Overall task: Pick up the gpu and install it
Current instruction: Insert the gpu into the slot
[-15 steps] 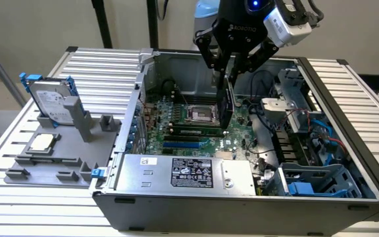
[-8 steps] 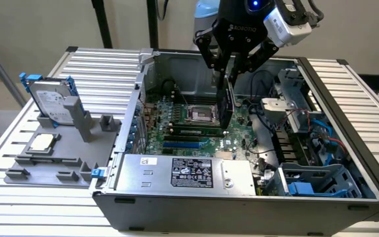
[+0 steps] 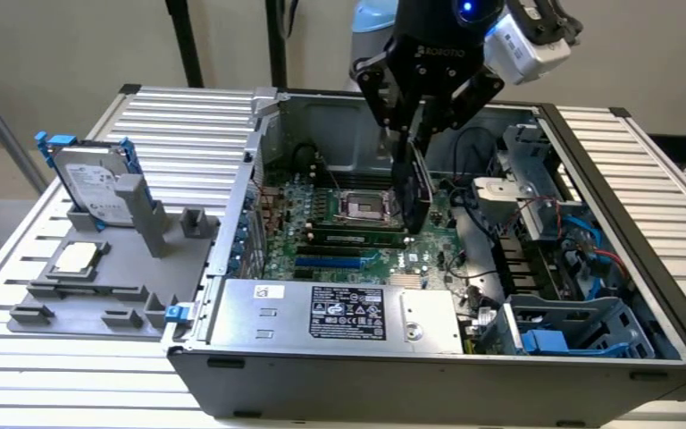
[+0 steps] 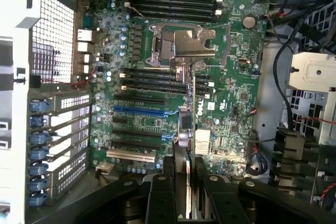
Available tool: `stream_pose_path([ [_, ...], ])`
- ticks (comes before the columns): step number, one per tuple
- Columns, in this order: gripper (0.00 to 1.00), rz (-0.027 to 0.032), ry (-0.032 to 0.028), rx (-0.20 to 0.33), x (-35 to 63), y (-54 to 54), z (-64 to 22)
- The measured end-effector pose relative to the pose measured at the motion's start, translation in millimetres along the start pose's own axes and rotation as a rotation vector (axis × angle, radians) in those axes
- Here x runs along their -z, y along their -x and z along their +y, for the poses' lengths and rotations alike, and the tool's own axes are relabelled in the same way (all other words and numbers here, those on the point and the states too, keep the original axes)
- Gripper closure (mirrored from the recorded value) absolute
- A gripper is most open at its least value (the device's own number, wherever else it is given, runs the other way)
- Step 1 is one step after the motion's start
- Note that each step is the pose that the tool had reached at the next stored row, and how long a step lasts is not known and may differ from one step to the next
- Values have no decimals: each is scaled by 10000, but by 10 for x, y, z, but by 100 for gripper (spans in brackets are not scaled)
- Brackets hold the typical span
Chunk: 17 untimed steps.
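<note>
Holding the gpu [image 3: 416,192] edge-down, gripper [image 3: 422,132] closed on it, above motherboard [image 3: 319,246] inside open computer case [image 3: 439,375]

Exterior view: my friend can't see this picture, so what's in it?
A black robot gripper holds the gpu, a thin dark card, upright over the green motherboard inside an open computer case. On the exterior view's left, a hard drive in a blue frame stands on a grey rack.
</note>
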<state>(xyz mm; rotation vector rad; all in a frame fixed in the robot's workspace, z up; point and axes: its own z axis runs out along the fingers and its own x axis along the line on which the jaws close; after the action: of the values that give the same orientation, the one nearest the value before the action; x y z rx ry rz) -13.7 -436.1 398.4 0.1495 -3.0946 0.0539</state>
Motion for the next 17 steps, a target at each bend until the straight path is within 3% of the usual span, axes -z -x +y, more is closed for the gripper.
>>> stream_pose_path([
  [17, 74, -113, -140, 3079, -24, 1, 1],
])
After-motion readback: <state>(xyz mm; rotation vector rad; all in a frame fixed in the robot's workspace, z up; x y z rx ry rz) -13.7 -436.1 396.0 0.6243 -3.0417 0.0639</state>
